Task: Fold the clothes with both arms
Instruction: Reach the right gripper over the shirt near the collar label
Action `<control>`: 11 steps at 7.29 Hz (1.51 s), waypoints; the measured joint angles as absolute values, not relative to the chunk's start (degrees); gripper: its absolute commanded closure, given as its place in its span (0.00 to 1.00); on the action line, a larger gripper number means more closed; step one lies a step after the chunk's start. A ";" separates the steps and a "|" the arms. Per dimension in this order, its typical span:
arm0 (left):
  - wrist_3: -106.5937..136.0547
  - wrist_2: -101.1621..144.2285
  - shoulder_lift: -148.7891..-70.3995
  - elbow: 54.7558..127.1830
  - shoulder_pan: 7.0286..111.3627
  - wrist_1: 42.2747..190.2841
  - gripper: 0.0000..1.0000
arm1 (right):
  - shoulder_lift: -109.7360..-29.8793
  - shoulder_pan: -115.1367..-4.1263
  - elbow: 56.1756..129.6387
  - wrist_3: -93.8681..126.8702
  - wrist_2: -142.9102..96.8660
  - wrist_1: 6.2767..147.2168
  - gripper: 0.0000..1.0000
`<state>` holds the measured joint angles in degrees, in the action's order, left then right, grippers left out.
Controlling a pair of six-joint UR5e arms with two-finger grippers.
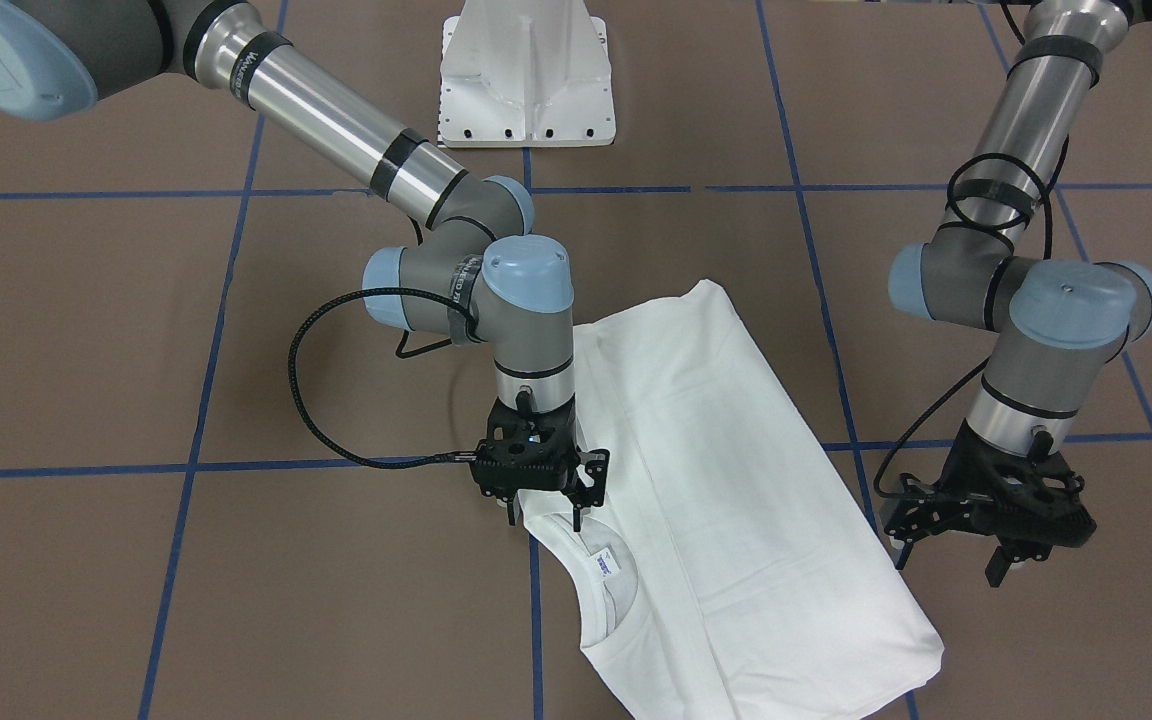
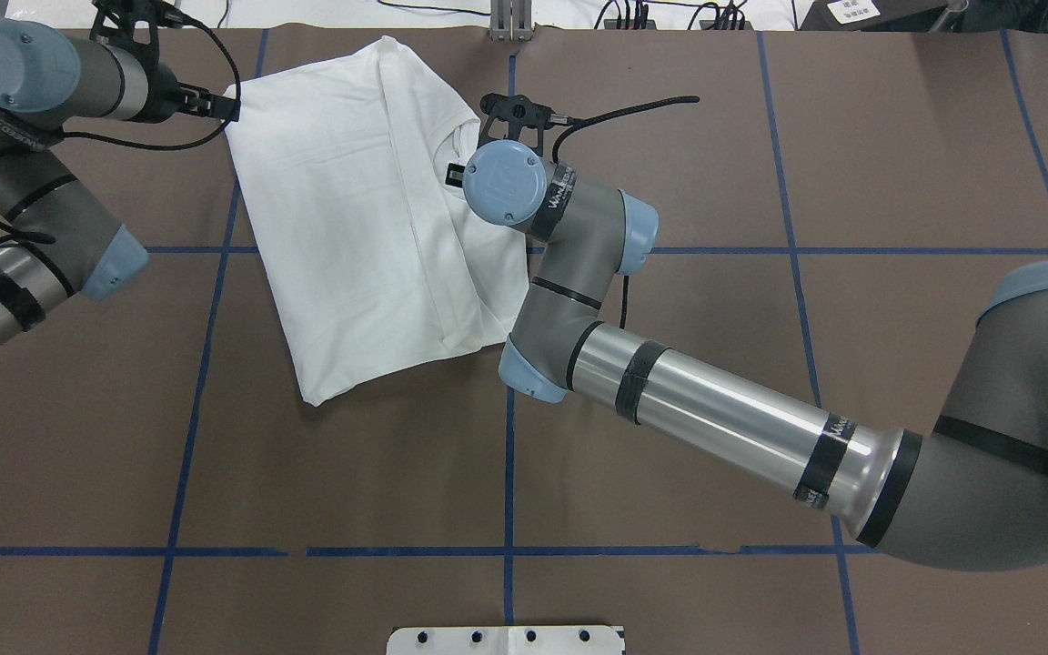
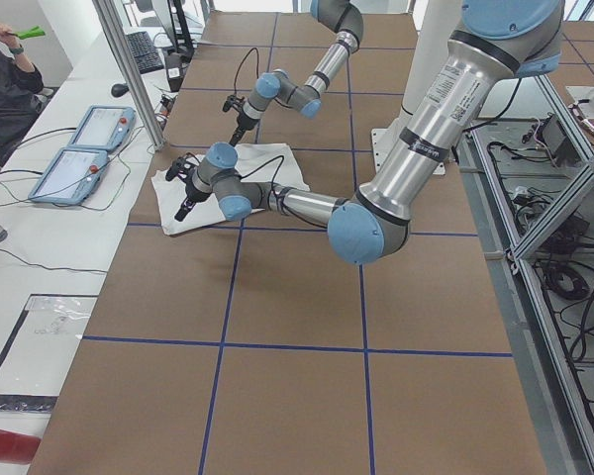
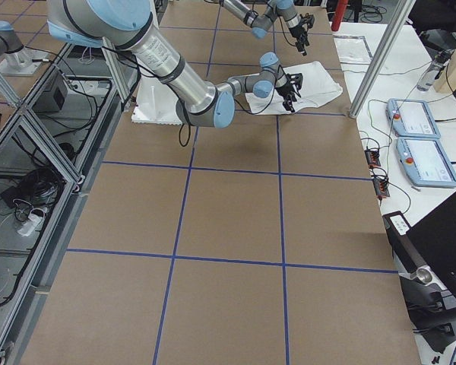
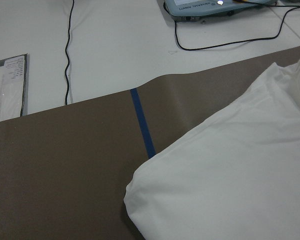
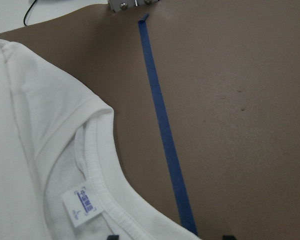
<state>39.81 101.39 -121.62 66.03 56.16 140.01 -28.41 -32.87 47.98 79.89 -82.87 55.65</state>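
two sets of jaws gaped empty: right arm (image 1: 526,330) at the shirt (image 1: 736,480) collar (image 1: 571,580), left arm (image 1: 1036,340) off its 3 o'clock edge, front view.

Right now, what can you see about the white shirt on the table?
The white cotton shirt lies flat on the brown table, folded lengthwise into a long panel, with no sleeves showing. Its ribbed round collar shows a small neck label. The right hand is open at the collar's edge; the left hand is open beside the opposite edge.
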 measured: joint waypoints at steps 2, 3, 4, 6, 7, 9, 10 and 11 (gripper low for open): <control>39.81 101.42 -121.08 66.45 56.16 140.05 0.00 | -28.46 -32.35 47.76 79.65 -82.57 55.67 0.40; 39.81 101.42 -120.85 66.67 56.16 140.05 0.00 | -28.49 -32.22 47.75 79.48 -82.49 55.76 0.74; 39.81 101.42 -120.59 66.80 56.16 140.07 0.00 | -28.51 -32.14 47.77 79.21 -82.46 55.87 1.00; 39.81 101.43 -120.45 66.87 56.16 140.09 0.00 | -28.43 -32.09 48.03 78.55 -82.52 56.88 1.00; 39.81 101.43 -120.42 66.88 56.16 140.10 0.00 | -28.36 -32.10 48.99 77.95 -82.61 58.96 1.00; 39.82 101.43 -120.41 66.88 56.16 140.10 0.00 | -28.41 -32.10 53.09 77.09 -82.91 65.11 1.00; 39.81 101.43 -120.41 66.88 56.16 140.10 0.00 | -28.91 -31.98 55.99 77.00 -83.00 68.98 1.00; 39.81 101.43 -120.35 67.03 56.16 140.10 0.00 | -30.97 -31.60 61.40 77.06 -83.02 73.90 1.00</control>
